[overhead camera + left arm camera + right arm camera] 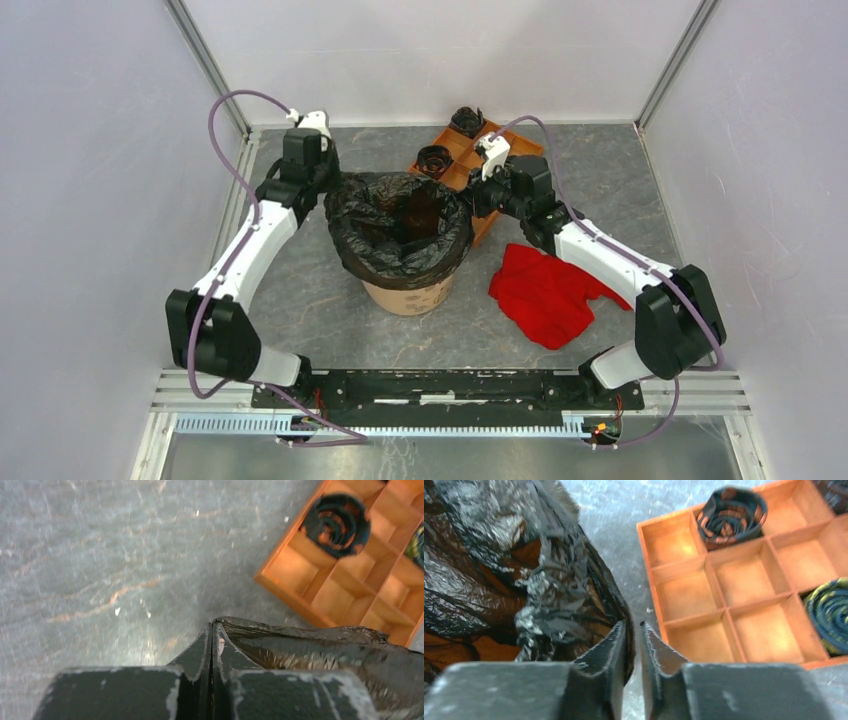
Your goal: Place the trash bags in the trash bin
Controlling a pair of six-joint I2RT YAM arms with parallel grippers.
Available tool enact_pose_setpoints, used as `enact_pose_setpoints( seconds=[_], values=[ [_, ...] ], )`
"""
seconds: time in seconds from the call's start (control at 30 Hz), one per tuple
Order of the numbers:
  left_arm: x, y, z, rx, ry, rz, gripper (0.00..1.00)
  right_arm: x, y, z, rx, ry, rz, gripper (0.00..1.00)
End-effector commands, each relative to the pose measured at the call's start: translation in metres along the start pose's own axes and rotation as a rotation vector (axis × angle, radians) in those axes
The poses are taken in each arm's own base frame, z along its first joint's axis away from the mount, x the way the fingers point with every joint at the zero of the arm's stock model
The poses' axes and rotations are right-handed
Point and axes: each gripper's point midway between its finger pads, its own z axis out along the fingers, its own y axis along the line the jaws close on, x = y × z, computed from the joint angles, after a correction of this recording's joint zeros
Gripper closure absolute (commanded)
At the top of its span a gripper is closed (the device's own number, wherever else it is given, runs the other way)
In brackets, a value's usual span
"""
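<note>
Black trash bag is lining the trash bin, nearly seated. Left gripper is pinching its rim; right gripper is gaping narrowly beside it, gripping nothing.

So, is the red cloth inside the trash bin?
No, the red cloth lies spread on the table to the right of the trash bin, apart from it.
</note>
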Motion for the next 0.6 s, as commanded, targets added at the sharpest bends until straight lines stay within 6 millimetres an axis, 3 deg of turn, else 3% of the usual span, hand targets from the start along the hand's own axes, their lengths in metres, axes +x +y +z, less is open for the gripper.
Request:
enact_pose_setpoints(
  seconds=[0.0,0.2,0.33,0.43,0.57],
  values=[
    [0.009,0.013,-0.035,-0.024,-0.032,-0.02,0.98,0.005,0.009,-0.018,-0.025,0.028,0.007,0.73],
    [0.027,0.028,-0.072,-0.066,-0.04,-0.049,0.98,-0.01,-0.009,-0.051,0.125,0.072,-0.054,0.57],
    [0.02,0.04,-0.102,-0.121,-0.059,-0.063,0.94,-0.018,-0.011,-0.068,0.196,0.104,0.017,0.54],
    [0.01,0.05,-0.13,-0.164,-0.118,-0.091,0.61,-0.022,-0.004,-0.083,0.176,0.078,0.035,0.45],
    [0.023,0.056,-0.146,-0.178,-0.105,-0.128,0.38,-0.036,0.003,-0.105,0.101,-0.029,0.076,0.36]
  ],
)
